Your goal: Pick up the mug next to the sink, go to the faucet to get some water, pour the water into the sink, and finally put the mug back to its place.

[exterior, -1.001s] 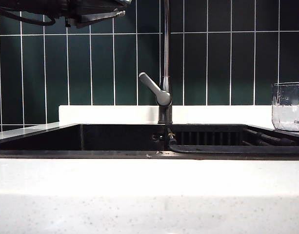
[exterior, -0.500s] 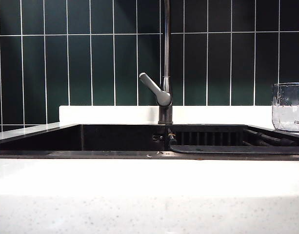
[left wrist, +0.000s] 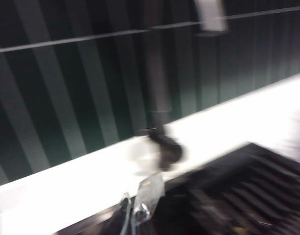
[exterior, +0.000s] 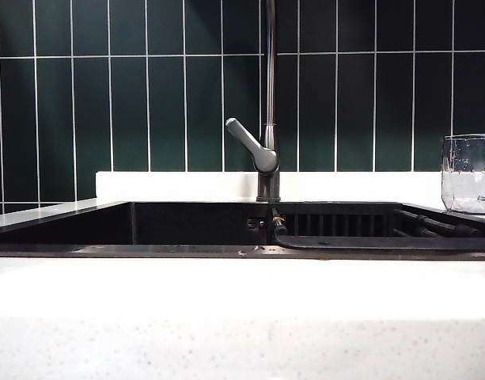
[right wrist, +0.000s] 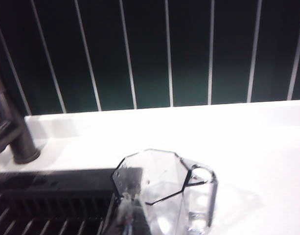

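Arm off-frame now; blurred left hand (left wrist: 135, 218) near faucet (left wrist: 159, 122), right hand (right wrist: 126, 215) near mug (right wrist: 164, 188).

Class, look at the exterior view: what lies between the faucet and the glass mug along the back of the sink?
Nothing stands between the faucet and the mug: only bare white counter ledge, with the sink's ribbed rack below. Neither gripper appears there.

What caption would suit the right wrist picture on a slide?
Clear glass mug standing upright on the white counter beside the sink, faucet at the frame's edge.
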`<state>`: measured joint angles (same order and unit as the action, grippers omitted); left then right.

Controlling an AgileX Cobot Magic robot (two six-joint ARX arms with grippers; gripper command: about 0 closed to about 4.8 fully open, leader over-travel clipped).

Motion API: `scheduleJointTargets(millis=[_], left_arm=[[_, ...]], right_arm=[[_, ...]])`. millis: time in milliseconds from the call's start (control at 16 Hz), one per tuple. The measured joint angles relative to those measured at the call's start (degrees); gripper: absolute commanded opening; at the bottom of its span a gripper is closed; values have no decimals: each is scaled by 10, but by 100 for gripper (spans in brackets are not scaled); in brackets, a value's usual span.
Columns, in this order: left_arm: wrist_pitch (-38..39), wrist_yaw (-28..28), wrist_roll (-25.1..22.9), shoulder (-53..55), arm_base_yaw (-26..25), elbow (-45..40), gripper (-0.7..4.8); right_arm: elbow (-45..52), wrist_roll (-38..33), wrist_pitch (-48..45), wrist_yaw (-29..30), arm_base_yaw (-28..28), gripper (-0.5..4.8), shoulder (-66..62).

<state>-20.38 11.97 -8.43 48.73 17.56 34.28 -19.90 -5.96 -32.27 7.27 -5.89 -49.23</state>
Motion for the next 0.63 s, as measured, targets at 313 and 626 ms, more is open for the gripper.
scheduleJointTargets(millis=[313, 626], left_arm=[[15, -130, -16, -68, 0, -37, 9], [45, -146, 7, -225, 0, -126, -6]], right_arm=[[-1, 47, 41, -95, 63, -6, 67], [0, 73, 96, -120, 86, -6, 162]])
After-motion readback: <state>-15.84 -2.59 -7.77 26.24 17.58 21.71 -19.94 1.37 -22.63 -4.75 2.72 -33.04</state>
